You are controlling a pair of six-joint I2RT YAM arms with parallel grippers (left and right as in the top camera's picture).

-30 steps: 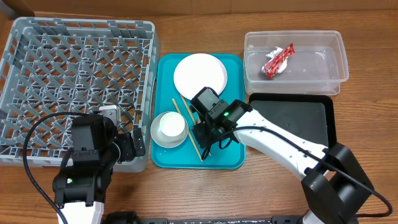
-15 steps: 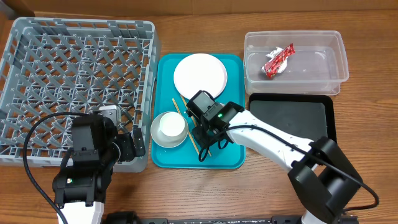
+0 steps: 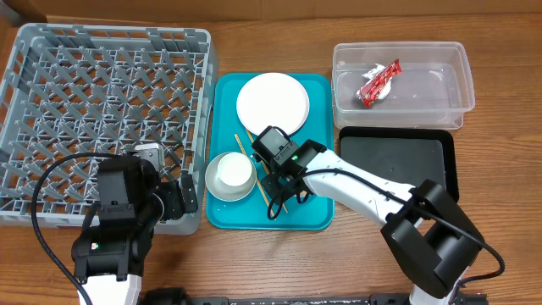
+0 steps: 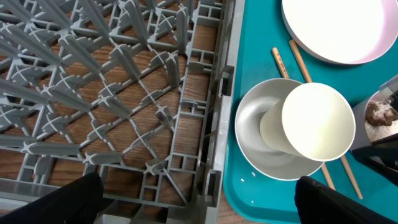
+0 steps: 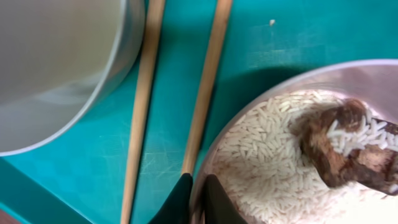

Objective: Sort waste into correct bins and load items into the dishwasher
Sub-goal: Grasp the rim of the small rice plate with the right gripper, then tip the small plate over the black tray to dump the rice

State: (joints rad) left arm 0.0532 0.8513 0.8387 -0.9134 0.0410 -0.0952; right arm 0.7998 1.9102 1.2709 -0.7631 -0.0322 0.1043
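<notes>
Chopsticks [image 5: 208, 81] hugging small dish [image 5: 323, 78] rim, grey bowl [image 5: 56, 62] close beyond, slim teal tray [image 5: 280, 31] gaps

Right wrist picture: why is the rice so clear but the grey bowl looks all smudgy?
In the right wrist view the rice is sharp, while the grey bowl is probably too close to focus; the small dish casts a dark shadow on the teal tray. In the left wrist view the left gripper has black fingers that blur at the bottom corners.
</notes>
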